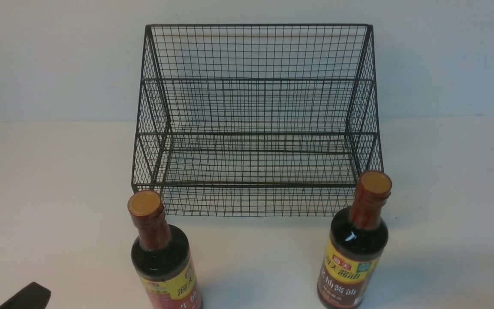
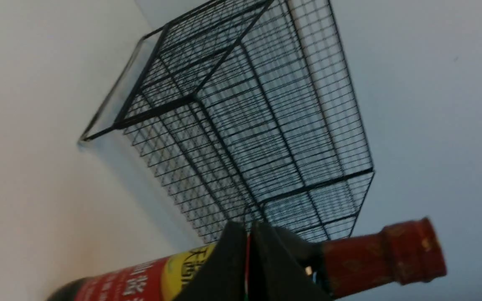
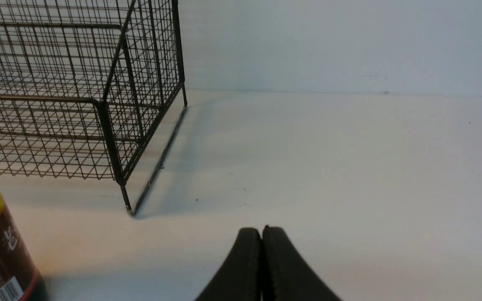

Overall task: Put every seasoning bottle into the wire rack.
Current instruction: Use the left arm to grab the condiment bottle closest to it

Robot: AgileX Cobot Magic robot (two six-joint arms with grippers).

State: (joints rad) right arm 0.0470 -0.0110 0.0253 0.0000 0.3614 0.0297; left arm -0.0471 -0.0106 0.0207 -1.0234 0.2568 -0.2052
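White tabletop meets pale grey wall behind wire rack

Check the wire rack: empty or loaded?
Empty. The wire rack holds nothing; the left bottle and right bottle both stand upright on the table before it.

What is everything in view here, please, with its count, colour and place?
table: one, off-white, under everything.
wall: one, pale grey, behind the table.
rack: one, black wire, at the table's back by the wall, no bottle in it.
bottles: two, dark glass, reddish necks, tan caps; left bottle and right bottle upright before the rack's front corners.
left gripper: one, black, shut, near the left bottle.
right gripper: one, black, shut, over the table near the rack's right side.
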